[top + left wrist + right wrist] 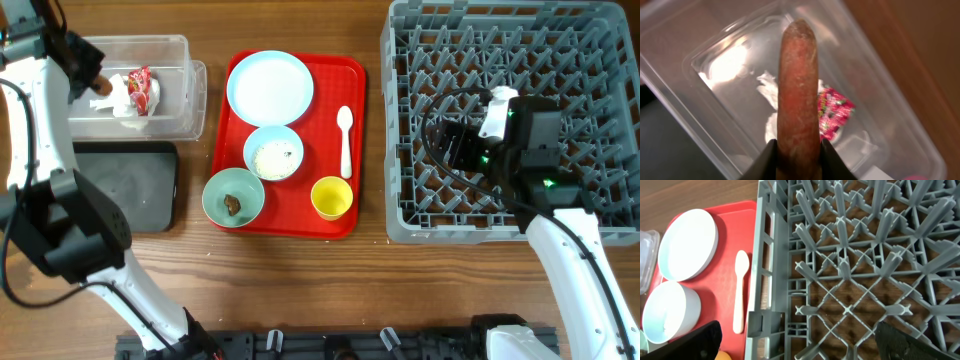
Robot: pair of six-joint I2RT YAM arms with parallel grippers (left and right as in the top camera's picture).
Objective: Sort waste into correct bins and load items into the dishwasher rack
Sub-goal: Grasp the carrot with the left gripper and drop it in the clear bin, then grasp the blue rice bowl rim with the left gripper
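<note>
sausage stick point(799, 95), reddish brown with a rounded tip, sits clamped between the left fingers point(762, 167), which press on its lower end from both sides. it hangs over the clear tub point(890, 115). below it on the tub floor lie the white tissue point(769, 87) and the red-and-white wrapper point(834, 112), touching each other. seen from overhead, the tub stands at the far left of the tabletop point(300, 290), with the black tray point(125, 185) just in front of it, nearer the robot.

the red tray point(335, 85) lies in the middle. the pale blue plate point(269, 85) is at its back, and just in front of the plate is a bowl point(296, 140) with rice grains point(270, 158) in it. a second bowl point(215, 190) holding a small brown lump point(233, 203) sits at the front left, overlapping the tray's left edge. the yellow cup point(331, 197) is at the front right. the white spoon point(345, 140) lies lengthwise along the right side, its scoop end toward the back.

the grey rack point(600, 60) fills the right side of the tabletop, close beside the red tray. the right fingers point(695, 342) are spread wide, grasping nothing, and hover over the left part of the rack above its upright pegs.
</note>
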